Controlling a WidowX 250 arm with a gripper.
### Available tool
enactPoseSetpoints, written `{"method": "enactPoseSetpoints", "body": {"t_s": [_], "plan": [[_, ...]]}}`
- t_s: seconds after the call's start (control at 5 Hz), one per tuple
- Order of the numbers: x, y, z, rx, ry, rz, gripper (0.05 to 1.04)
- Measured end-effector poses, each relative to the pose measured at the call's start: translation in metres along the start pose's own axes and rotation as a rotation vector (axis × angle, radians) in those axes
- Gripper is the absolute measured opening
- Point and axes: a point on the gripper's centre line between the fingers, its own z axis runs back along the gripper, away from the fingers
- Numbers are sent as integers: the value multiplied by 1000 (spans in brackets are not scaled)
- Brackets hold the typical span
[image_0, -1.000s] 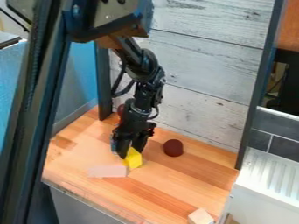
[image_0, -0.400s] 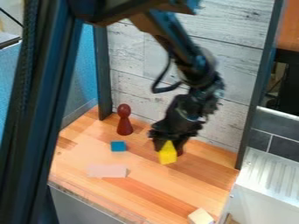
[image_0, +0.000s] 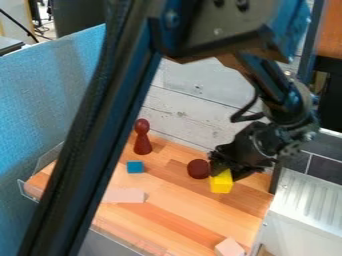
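Holding step: my fingers (image_0: 244, 172) have the yellow block (image_0: 221, 183) pinched near the round maroon piece (image_0: 198, 169) (snug, I think). Next move needs a steady squeeze.

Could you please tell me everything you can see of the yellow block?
The yellow block is small and plain, with flat faces and straight edges, perhaps painted wood. No damage shows. The gripper holds it from above, its jaws partly hiding the upper end. It is over the right part of the wooden surface as pictured, just beside the dark red round piece. I cannot tell whether its underside touches the wood.
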Motion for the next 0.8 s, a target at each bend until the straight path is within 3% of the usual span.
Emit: {"method": "enactPoseSetpoints", "body": {"t_s": [0.2, 0.8], "plan": [[-18, 4, -5, 19, 23, -75, 550], [-44, 31, 16, -80, 65, -216, 550]]}}
